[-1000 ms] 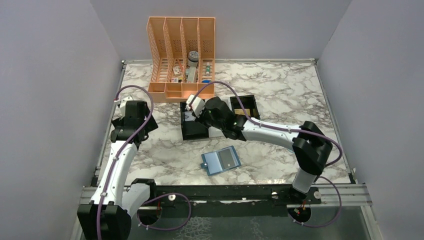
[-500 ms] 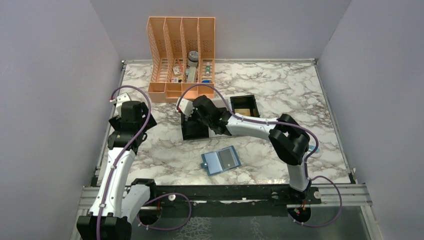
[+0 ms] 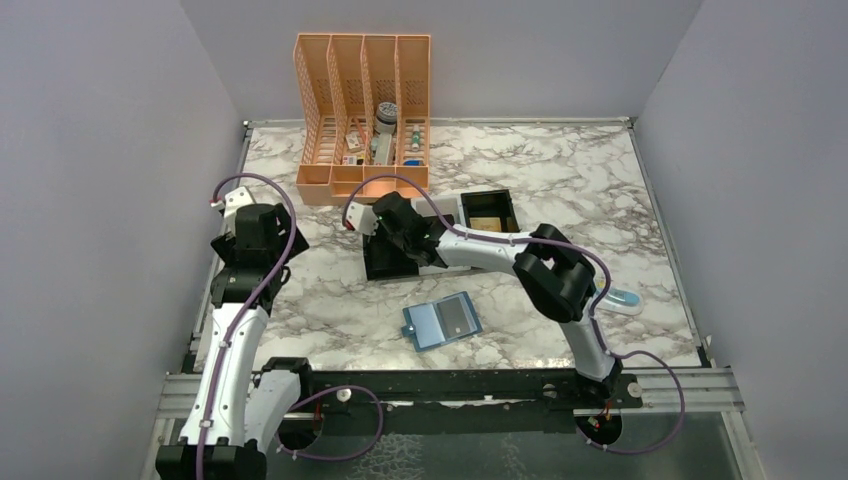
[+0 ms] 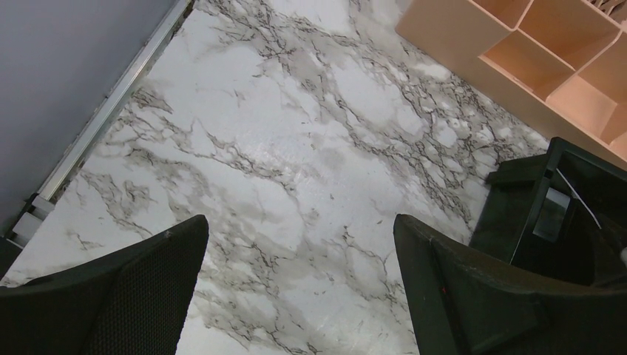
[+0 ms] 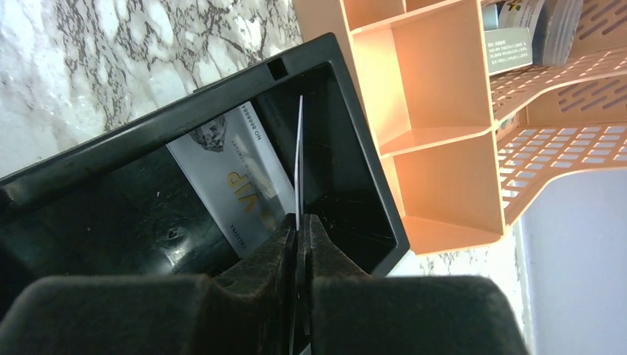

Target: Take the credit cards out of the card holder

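The light-blue card holder (image 3: pixel 432 325) lies open on the marble near the front, with a dark credit card (image 3: pixel 459 316) on its right panel. My right gripper (image 5: pixel 299 222) is shut on a thin credit card (image 5: pixel 299 155) seen edge-on, held upright over the left compartment of the black tray (image 5: pixel 347 126). A grey card printed "VIP" (image 5: pixel 240 177) lies inside that compartment. In the top view the right gripper (image 3: pixel 392 232) hangs over the tray (image 3: pixel 385 270). My left gripper (image 4: pixel 301 229) is open and empty above bare marble at the left (image 3: pixel 262 232).
An orange mesh file organizer (image 3: pixel 365 110) with small items stands just behind the tray, and shows in the right wrist view (image 5: pixel 444 96). A pale blue-and-white packet (image 3: pixel 620 298) lies at the right. The tray's edge (image 4: pixel 562 214) is right of the left gripper.
My right gripper has come down over the tray's left compartment with the card in it. The left arm has drawn slightly left. The card holder has not moved.
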